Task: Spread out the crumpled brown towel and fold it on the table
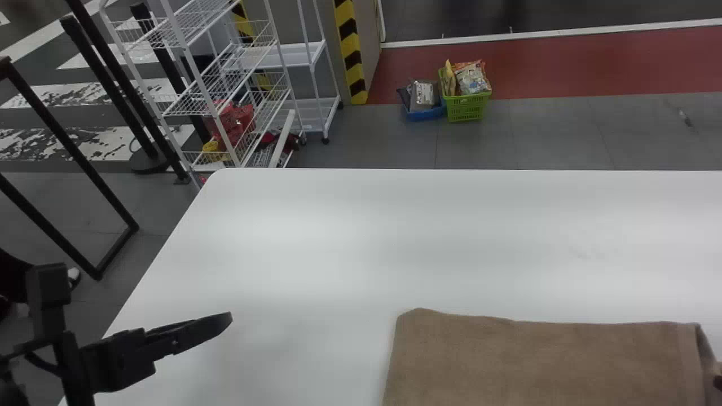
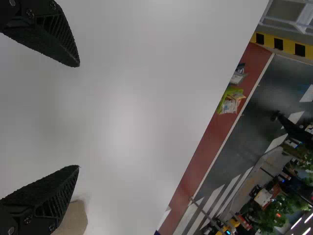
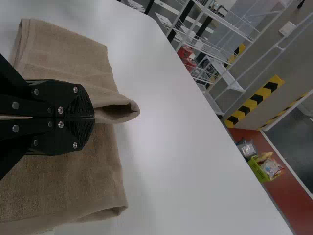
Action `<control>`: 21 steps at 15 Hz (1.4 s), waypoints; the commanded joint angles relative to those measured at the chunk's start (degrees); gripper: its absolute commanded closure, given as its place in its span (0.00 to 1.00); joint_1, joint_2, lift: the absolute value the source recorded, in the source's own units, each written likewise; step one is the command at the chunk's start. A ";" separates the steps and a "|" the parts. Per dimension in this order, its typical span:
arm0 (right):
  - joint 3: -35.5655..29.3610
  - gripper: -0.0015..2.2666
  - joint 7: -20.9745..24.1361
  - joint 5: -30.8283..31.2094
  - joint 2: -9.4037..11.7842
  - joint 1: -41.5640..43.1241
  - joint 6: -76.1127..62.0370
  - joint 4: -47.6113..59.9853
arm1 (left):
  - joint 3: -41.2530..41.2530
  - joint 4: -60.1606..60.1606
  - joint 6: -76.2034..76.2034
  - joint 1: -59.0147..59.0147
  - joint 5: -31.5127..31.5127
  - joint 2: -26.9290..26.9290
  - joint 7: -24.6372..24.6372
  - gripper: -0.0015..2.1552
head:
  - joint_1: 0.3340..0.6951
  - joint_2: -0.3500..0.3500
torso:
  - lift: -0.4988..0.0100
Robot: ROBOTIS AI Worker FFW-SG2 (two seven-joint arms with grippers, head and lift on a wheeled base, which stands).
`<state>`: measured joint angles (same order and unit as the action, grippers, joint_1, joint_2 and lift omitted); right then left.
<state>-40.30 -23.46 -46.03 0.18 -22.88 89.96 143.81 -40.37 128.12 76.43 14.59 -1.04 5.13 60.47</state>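
The brown cloth towel [image 1: 541, 361], folded into a flat, roughly rectangular shape, lies on the white table [image 1: 350, 248], well to the right of the left gripper's [image 1: 223, 321] fingers and on both sides of the right gripper's [image 1: 717, 382]. Its visible long side runs left to right, nearly parallel to the table's far edge and crosswise to the way the right fingers point. The right fingers are pressed together, clamped on a raised fold [image 3: 117, 110] of cloth whose hollow end sticks out just past their tips. The left fingers stand wide apart above the table surface, nothing between them.
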 commanded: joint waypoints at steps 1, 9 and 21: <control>-1.54 0.53 0.17 -1.00 -0.23 -0.33 0.12 0.59 | 0.38 -0.06 0.00 -0.09 -0.72 0.06 0.09 0.03 | 1.00 0.85 | 0.73; -9.63 0.53 0.26 -1.79 -0.23 3.19 0.12 -0.90 | 2.40 -0.32 0.18 -0.53 -2.83 -0.03 -0.35 0.03 | 1.00 0.72 | 0.73; -3.47 0.00 -1.50 12.10 -0.23 -1.38 0.12 -3.01 | 4.86 6.35 2.29 4.84 5.17 -5.28 2.55 0.03 | 1.00 0.53 | 0.73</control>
<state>-45.52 -25.01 -36.98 0.18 -23.24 89.96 141.03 -36.65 133.25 79.12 18.17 2.01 0.69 63.01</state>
